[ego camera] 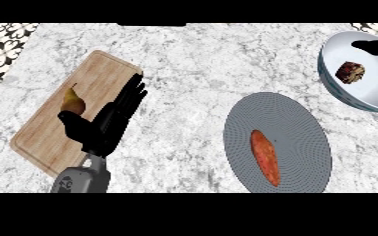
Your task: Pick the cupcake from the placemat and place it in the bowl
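Observation:
The cupcake, dark brown with a reddish top, lies inside the white bowl at the far right edge of the counter. The round grey placemat lies to the bowl's lower left and carries only an orange sweet potato. A small black part of my right hand shows at the right edge, over the bowl's far side and apart from the cupcake. My left hand rests open at the left, fingers straight, above the wooden cutting board.
A wooden cutting board lies at the left with a pear on it, just beside my left hand. Patterned tiles show at the far left corner. The marble counter runs between board and placemat.

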Robot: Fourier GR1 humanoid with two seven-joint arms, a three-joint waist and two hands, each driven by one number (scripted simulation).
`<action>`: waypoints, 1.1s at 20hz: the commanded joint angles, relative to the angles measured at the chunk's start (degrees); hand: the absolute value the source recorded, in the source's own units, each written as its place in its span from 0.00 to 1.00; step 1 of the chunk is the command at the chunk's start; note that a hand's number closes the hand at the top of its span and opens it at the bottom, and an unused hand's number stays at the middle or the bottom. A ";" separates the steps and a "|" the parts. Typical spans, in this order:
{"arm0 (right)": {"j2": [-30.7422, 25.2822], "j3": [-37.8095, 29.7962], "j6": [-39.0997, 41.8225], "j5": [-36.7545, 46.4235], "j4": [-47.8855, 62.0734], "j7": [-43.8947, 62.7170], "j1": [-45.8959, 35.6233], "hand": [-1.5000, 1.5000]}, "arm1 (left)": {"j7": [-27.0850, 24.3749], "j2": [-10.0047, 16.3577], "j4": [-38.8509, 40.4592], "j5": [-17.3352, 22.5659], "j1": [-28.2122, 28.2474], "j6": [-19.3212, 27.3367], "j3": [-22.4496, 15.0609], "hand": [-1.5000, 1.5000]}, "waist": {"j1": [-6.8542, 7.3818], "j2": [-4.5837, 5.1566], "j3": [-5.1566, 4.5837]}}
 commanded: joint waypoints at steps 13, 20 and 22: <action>6.21 -13.73 26.57 -27.37 -27.33 -19.72 23.69 0.00 | -1.25 1.68 -1.46 0.60 5.65 0.80 3.23 0.50 | -6.71 -2.44 -0.52; 14.28 -15.85 37.08 -32.45 -45.58 -23.62 43.11 1.00 | 0.02 1.75 -3.01 0.60 6.62 1.79 3.67 0.50 | -8.62 -2.61 -0.65; 17.99 -17.21 40.19 -34.13 -49.07 -26.06 50.32 1.00 | 0.29 3.32 -4.02 2.00 6.60 0.94 5.54 0.50 | -9.15 -2.65 -0.64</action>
